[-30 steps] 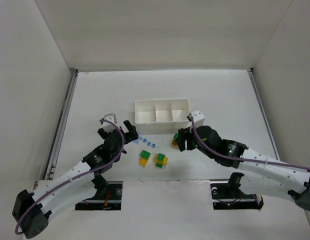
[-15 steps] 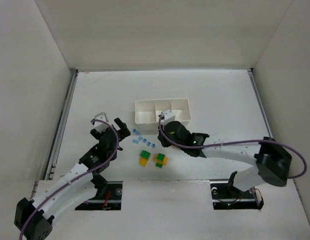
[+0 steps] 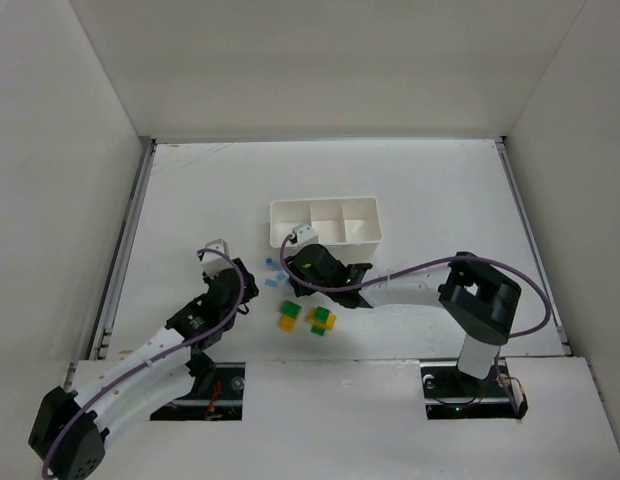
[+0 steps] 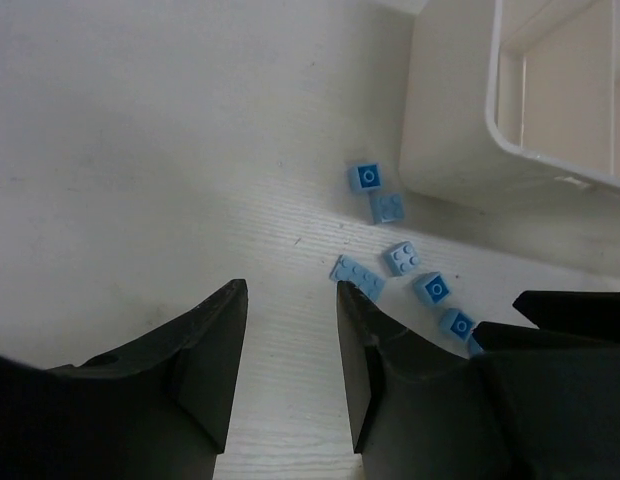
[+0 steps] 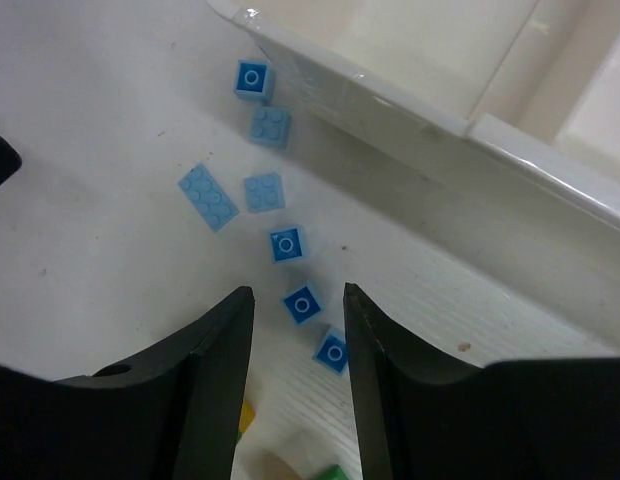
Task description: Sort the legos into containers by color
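Right gripper (image 5: 297, 293) spread empty over the blue legos (image 5: 264, 191).
Sorting barely begun: tray (image 3: 360, 238) compartments look empty; green-yellow stacks (image 3: 321, 319) wait on the counter (image 3: 440, 200).

free: table (image 3: 190, 190) left of blue legos (image 4: 402, 258) | blocked: tray wall (image 4: 450, 120) behind, right arm (image 3: 400, 292) beside

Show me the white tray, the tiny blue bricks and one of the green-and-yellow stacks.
white tray (image 3: 326, 217), top view, on the bare floor of its middle compartment.
blue bricks (image 5: 287, 244), right wrist view, on the top of one square brick.
green-and-yellow stack (image 3: 322, 319), top view, on its top face.
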Controlling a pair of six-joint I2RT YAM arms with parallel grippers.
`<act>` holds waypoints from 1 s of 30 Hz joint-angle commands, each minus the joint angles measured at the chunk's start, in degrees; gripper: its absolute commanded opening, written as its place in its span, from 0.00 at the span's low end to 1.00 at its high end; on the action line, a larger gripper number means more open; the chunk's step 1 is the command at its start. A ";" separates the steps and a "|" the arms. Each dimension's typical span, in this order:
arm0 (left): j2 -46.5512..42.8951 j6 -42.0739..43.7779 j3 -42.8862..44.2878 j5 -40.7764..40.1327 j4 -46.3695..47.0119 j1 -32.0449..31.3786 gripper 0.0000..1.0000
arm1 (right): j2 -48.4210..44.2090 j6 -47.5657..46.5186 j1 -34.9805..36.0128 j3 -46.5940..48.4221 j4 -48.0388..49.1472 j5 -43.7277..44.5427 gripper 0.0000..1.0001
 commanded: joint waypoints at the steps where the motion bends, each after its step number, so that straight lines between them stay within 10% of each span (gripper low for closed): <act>1: 1.02 -2.52 -0.30 1.72 1.51 0.36 0.39 | 1.77 -0.42 0.75 3.06 5.24 0.12 0.47; 14: 7.09 -4.46 -2.84 3.82 8.28 0.80 0.39 | 9.16 -2.79 1.10 7.81 5.25 0.83 0.46; 23: 8.41 -4.02 -2.49 6.37 8.72 2.55 0.38 | 10.31 -2.44 1.19 9.05 3.05 1.53 0.16; 30: 13.24 -3.67 -1.35 7.25 11.44 1.15 0.38 | -1.28 -2.35 1.54 2.99 4.45 1.79 0.14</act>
